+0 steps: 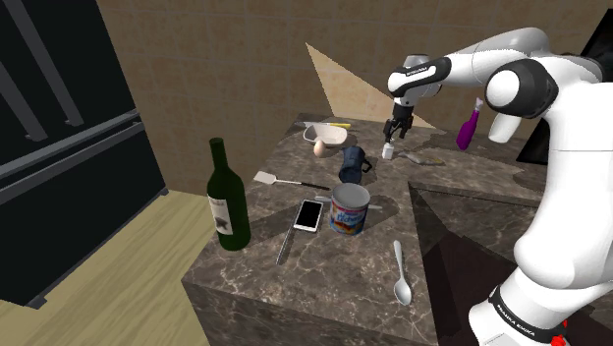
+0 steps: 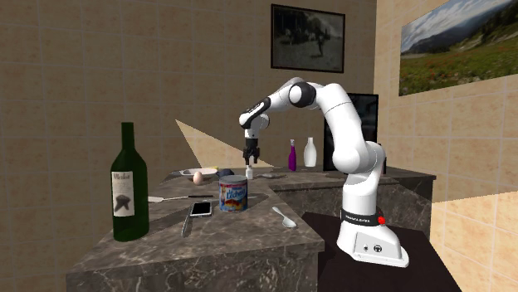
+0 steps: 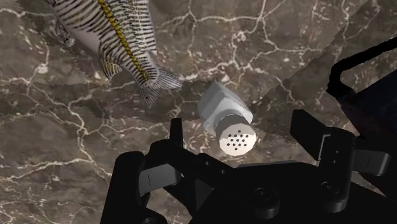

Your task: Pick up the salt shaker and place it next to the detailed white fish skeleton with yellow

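The salt shaker is a small white bottle with a perforated metal cap, and it stands upright on the dark marble counter. My gripper hangs just above it, open, one finger on each side and neither touching it. The fish skeleton, white with dark stripes and a yellow spine, lies flat on the counter close beside the shaker. In the shoulder view the gripper points down over the shaker, with the fish just to that view's right. The second exterior view shows the gripper right above the shaker.
Near the shaker sit a dark mug and a bowl. Nearer the front are a can, a phone, a knife, a spoon, a spatula and a green wine bottle. A purple bottle stands behind.
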